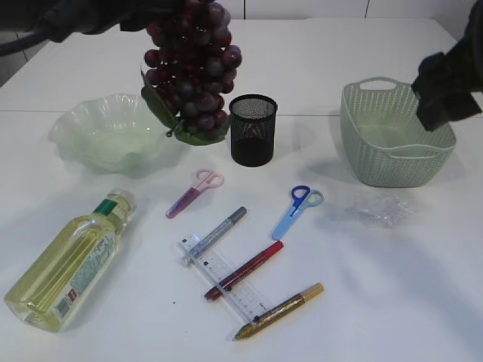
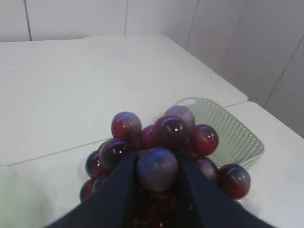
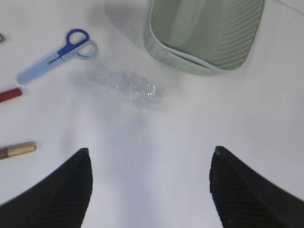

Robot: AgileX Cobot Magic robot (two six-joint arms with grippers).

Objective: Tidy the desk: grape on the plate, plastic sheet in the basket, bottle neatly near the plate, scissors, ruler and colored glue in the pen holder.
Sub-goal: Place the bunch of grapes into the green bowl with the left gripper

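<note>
The left gripper (image 2: 156,171) held the grapes (image 1: 193,64) clamped aloft just right of the plate (image 1: 109,132), while the right gripper (image 3: 149,178) hung wide open, empty, far right of it.

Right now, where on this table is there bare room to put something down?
Bare room: the front right corner, below the plastic sheet and basket, and behind the pen holder. Crowded: the middle, with scissors, ruler and glue pens.
</note>
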